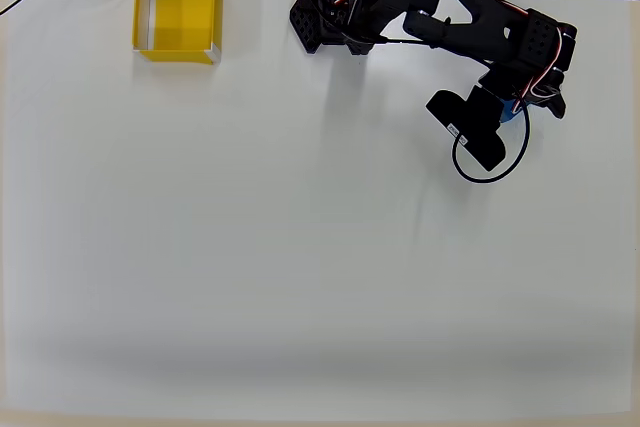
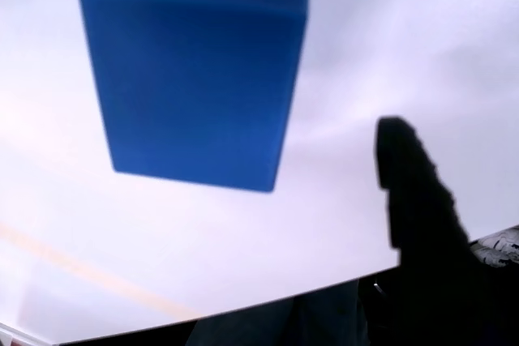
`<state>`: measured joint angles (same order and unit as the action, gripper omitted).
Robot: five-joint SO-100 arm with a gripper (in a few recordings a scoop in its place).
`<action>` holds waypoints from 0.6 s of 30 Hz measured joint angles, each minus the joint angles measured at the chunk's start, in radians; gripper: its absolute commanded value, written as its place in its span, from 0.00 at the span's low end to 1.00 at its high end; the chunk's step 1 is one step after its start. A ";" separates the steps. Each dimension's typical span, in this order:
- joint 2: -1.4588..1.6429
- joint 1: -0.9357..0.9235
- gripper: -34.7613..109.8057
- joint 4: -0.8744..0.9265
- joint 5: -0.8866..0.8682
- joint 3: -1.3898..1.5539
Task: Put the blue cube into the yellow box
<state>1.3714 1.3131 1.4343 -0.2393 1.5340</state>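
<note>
Black arm (image 1: 450, 22) reaches from its base at 12 o'clock on the white worktop (image 1: 300, 267) out toward 2 o'clock in the overhead view, wrist folded down, a black camera block and a cable loop (image 1: 490, 157) under it. Claw (image 1: 520, 112) sits at the arm's low end, mostly covered by the wrist parts; a small sliver of the blue cube (image 1: 518, 117) peeks out right at it, so the cube is at about 2 o'clock on the worktop, under the claw. Yellow box (image 1: 150, 47) sits at the 11 o'clock corner, open top up, white-edged walls, yellow floor, well apart from arm and cube. In the wrist view the cube (image 2: 199, 79) fills the upper left, from 10 to 12 o'clock, plain matte blue, resting on the white surface (image 2: 365, 38), slightly blurred from closeness. One dark finger (image 2: 413, 192) of the claw rises at 4 to 5 o'clock, clearly apart from the cube's right face with bare white between them. Other finger hidden, but the claw is fully open; the visible finger is not touching the cube.
</note>
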 measured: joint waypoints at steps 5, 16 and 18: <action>-0.057 0.000 0.63 -0.015 0.000 -0.015; -0.118 0.000 0.58 -0.055 0.008 -0.026; -0.133 0.000 0.57 -0.067 0.014 -0.031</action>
<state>1.2379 1.3131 1.3668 -0.2255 1.5033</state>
